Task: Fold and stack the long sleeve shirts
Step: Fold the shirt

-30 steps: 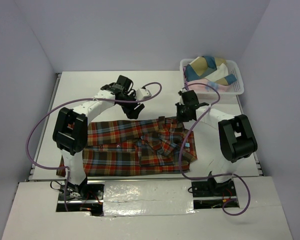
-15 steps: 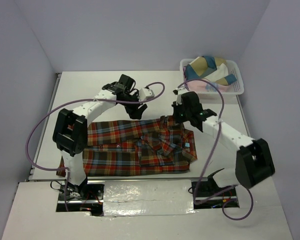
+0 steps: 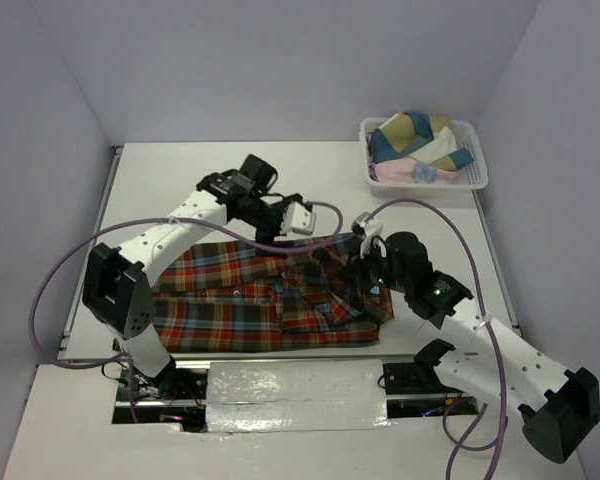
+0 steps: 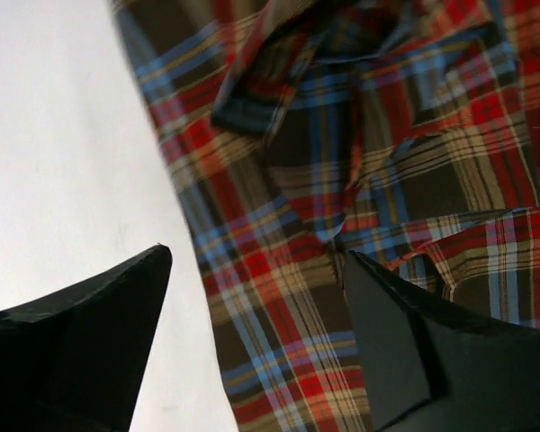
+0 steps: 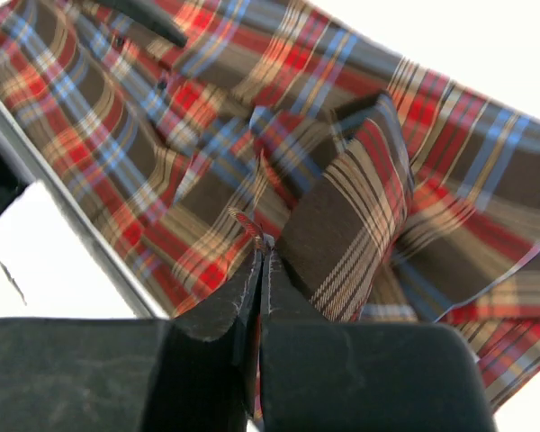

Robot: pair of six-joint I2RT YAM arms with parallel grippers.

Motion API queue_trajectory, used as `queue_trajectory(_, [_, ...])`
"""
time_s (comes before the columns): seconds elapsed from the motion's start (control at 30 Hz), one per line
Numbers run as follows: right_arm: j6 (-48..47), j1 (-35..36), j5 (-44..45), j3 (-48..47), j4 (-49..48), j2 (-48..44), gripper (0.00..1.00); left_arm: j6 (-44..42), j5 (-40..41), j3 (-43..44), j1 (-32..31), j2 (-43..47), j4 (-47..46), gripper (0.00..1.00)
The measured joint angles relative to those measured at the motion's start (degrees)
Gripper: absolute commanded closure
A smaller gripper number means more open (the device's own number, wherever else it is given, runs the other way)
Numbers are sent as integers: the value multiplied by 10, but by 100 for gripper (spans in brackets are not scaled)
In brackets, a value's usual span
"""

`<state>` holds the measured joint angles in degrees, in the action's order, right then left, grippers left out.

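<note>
One long sleeve shirt (image 3: 250,300), plaid flannel in red-orange, brown and blue, lies spread across the near half of the table, its right part bunched. My right gripper (image 3: 363,272) is raised over that bunched part. In the right wrist view it (image 5: 261,247) is shut on a thin pinch of the plaid cloth beside a raised fold (image 5: 360,207). My left gripper (image 3: 283,232) hovers over the shirt's far edge. The left wrist view shows it (image 4: 259,256) open, one finger over bare table and the other over the plaid (image 4: 279,297), nothing between them.
A white slotted basket (image 3: 477,180) stands at the back right corner, holding blue, tan, pink and white cloth (image 3: 415,135). White table top (image 3: 160,180) shows beyond the shirt. The near edge carries a shiny strip (image 3: 290,385) between the arm bases.
The right arm swung up above the shirt's right part, its jaws shut on the cloth. The left gripper moved right along the far edge and opened wider.
</note>
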<state>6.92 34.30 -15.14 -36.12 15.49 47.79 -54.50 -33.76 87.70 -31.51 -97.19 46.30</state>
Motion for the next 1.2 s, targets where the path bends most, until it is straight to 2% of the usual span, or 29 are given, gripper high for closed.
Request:
queue_trajectory(0.03, [5,5,-1,12,1,-12,100,-19,2,-5,-17,1,4,1])
queue_trajectory(0.23, [23,18,9,43,5,-55,100,-68,-3,-53,-98,21,-28,1])
queue_trajectory(0.43, [24,19,23,43,5,-63,100,-68,-20,-67,-118,24,-96,1])
queue_trajectory(0.67, [24,19,27,43,5,-69,100,-48,-20,-75,-134,-25,-184,1])
queue_trajectory(0.87, [24,19,27,43,5,-70,100,-33,-33,-75,-137,-62,-205,1])
queue_trajectory(0.93, [24,19,27,43,5,-70,100,-20,-36,-75,-142,-68,-215,9])
queue_trajectory(0.97, [24,19,27,43,5,-70,100,-9,-37,-75,-144,-71,-224,29])
queue_trajectory(1.03, [26,19,28,43,5,-70,100,6,-41,-75,-146,-78,-235,51])
queue_trajectory(1.07, [26,19,30,43,5,-72,100,14,-41,-74,-147,-82,-239,75])
queue_trajectory(1.13, [26,19,29,43,5,-73,100,25,-41,-72,-147,-87,-240,100])
queue_trajectory(1.2, [26,19,31,43,5,-73,99,30,-39,-65,-147,-88,-233,100])
